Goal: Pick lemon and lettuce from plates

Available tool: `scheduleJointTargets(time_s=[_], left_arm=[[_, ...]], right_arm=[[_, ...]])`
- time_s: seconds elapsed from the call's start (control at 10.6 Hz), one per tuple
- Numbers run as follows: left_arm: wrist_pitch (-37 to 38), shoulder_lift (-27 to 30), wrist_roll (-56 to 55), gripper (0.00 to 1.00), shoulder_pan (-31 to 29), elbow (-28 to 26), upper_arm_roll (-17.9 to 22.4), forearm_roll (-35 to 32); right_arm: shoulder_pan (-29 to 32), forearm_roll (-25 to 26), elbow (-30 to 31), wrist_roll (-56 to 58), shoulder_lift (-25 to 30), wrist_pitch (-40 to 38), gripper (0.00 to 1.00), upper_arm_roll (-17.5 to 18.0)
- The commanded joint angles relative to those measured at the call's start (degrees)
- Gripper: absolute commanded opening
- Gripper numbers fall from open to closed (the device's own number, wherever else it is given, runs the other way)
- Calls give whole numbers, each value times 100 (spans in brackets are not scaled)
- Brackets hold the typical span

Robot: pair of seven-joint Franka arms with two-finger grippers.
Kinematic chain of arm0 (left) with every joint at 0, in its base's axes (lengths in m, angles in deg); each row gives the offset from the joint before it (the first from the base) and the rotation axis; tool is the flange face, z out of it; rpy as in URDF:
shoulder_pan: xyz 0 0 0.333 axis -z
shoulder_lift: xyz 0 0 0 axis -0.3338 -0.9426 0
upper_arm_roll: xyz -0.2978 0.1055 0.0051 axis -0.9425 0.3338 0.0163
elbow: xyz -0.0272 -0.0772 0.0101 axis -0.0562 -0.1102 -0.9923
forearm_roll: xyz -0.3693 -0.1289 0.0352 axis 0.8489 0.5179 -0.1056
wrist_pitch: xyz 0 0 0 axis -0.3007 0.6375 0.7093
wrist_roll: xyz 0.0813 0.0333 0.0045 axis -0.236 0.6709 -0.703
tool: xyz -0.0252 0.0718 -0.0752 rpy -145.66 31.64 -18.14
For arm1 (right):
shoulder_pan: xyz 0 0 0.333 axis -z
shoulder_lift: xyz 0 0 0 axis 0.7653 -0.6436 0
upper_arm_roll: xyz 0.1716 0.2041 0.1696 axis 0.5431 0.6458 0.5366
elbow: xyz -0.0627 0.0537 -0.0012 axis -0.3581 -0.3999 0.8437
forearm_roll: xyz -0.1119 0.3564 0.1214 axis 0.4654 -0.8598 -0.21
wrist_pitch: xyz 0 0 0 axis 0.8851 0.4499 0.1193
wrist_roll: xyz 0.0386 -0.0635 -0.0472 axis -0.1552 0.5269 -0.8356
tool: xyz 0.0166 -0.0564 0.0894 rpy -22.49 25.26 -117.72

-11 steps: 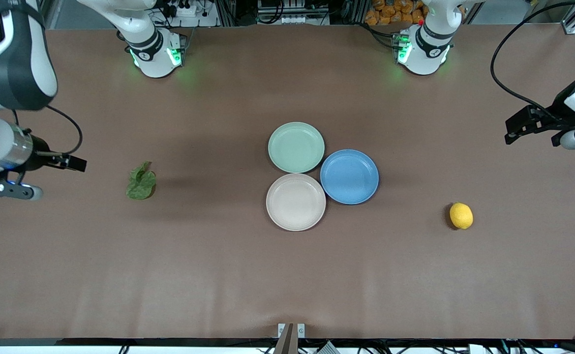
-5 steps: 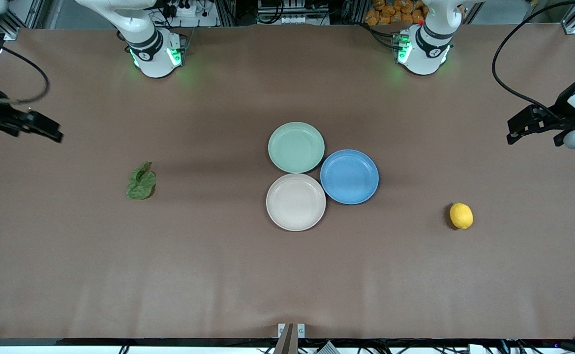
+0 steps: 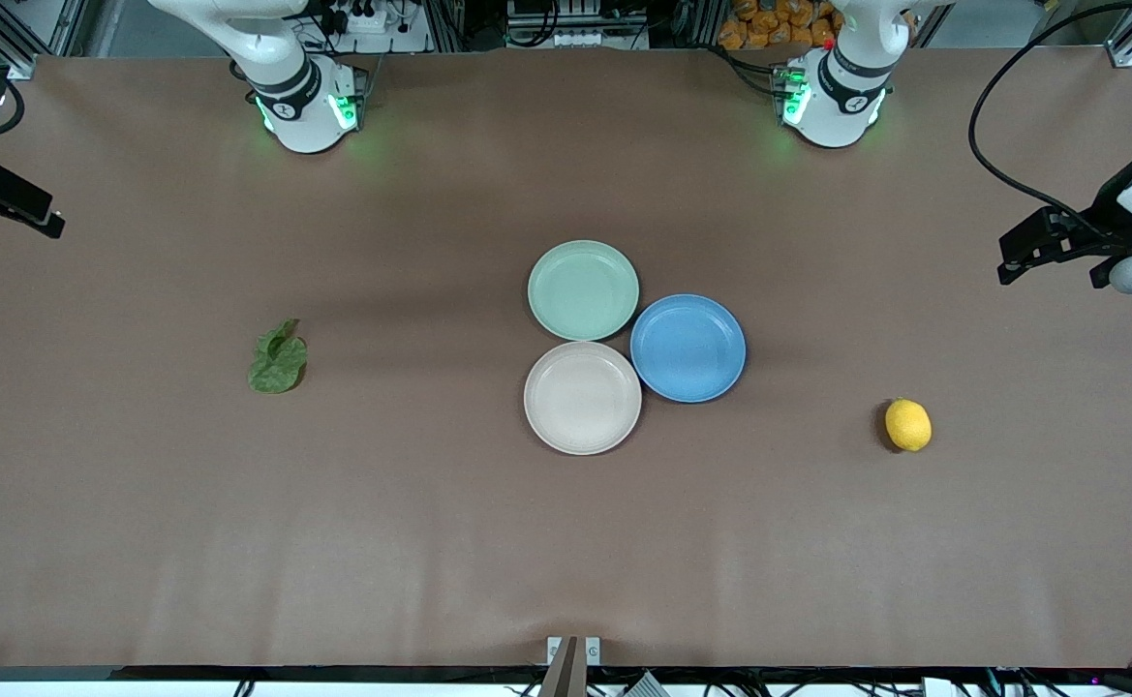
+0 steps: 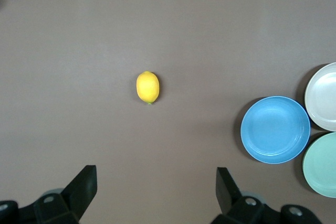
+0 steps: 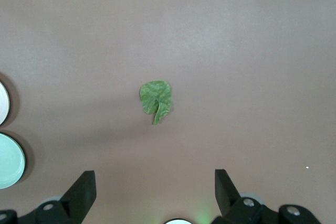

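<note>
The lemon (image 3: 907, 425) lies on the bare table toward the left arm's end; it also shows in the left wrist view (image 4: 148, 87). The lettuce (image 3: 277, 358) lies flat on the table toward the right arm's end, and shows in the right wrist view (image 5: 156, 99). The mint plate (image 3: 583, 289) and the beige plate (image 3: 582, 398) stand empty at the table's middle. My left gripper (image 4: 156, 187) is open and empty, high over the table near the lemon. My right gripper (image 5: 155, 190) is open and empty, high over the table near the lettuce.
An empty blue plate (image 3: 688, 348) touches both other plates on the side toward the left arm's end. The two arm bases (image 3: 304, 97) (image 3: 832, 92) stand along the table's edge farthest from the front camera. The left arm's cable (image 3: 987, 145) hangs over the table.
The right arm has risen higher over the table, with little sideways movement. The left arm has barely moved. Lemon, lettuce and plates are still.
</note>
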Motion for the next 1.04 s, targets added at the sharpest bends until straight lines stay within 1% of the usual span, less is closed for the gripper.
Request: scheduleJointTargets(time_s=[0.0,0.57,0.95], left_arm=[[13,25,-41,100,0,24,-8,-153],[39,86,-23,100,-9,41,18,-144],[206,121,-32,100,0,50,-17,-135]], right_arm=[[-86,-41,-31,45,87,-92,100,-78],[-77,47,-31,54,113,-84,100,-78],[-77,47,-22,45,113,-66,100,-78]])
